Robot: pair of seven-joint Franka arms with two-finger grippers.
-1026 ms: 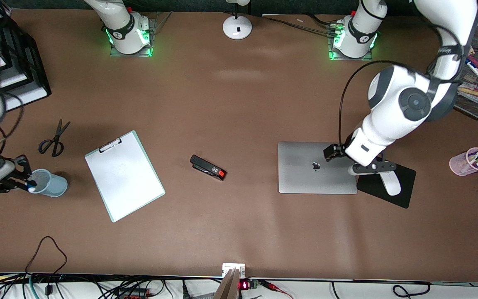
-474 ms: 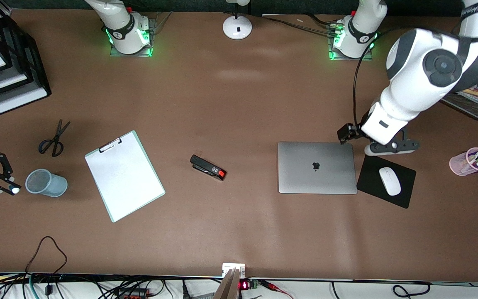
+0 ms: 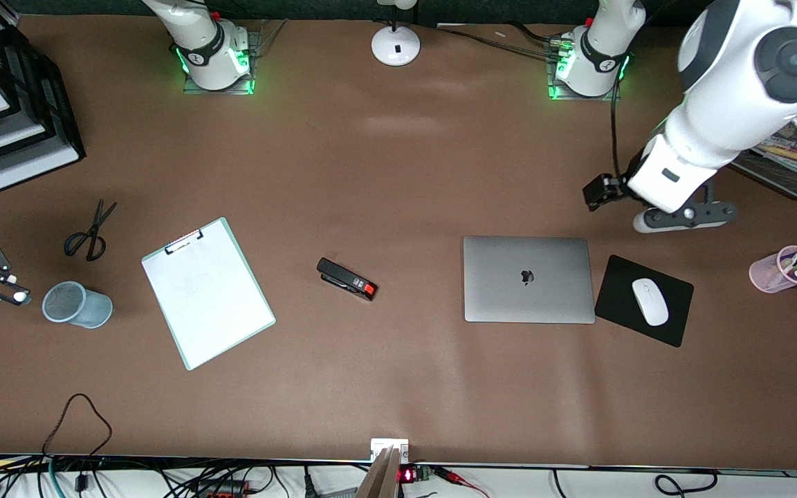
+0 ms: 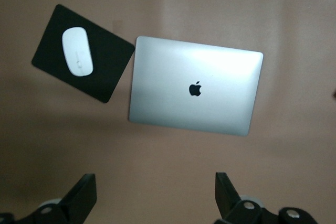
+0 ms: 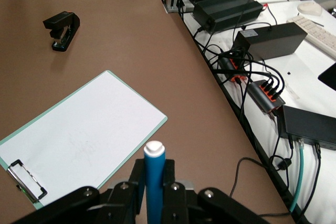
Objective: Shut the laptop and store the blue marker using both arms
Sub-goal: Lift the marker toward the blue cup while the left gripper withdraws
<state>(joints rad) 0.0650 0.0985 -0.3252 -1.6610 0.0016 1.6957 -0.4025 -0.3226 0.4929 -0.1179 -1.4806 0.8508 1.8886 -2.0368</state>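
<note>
The right gripper [image 3: 4, 294] hangs at the right arm's end of the table, just beside the pale blue mesh cup [image 3: 77, 304]. Its fingers are clamped tight on the blue marker [image 5: 154, 182], which stands along the fingers with its white end sticking out past the fingertips toward the clipboard [image 5: 79, 137]. In the front view only that white end shows between the fingers. The scissors [image 3: 88, 232] lie farther from the front camera than the cup. The black-and-red stapler [image 3: 346, 279] lies between the clipboard and the laptop [image 3: 528, 279].

The laptop lies shut and flat, logo up, its long axis running along the table. The black mousepad [image 3: 644, 301] with a white mouse [image 3: 649, 301] is just beside it toward the left arm's end. The left gripper [image 3: 682, 218] hangs over bare table near the laptop's back edge, fingers [image 4: 84, 198] spread wide and holding nothing.
</note>
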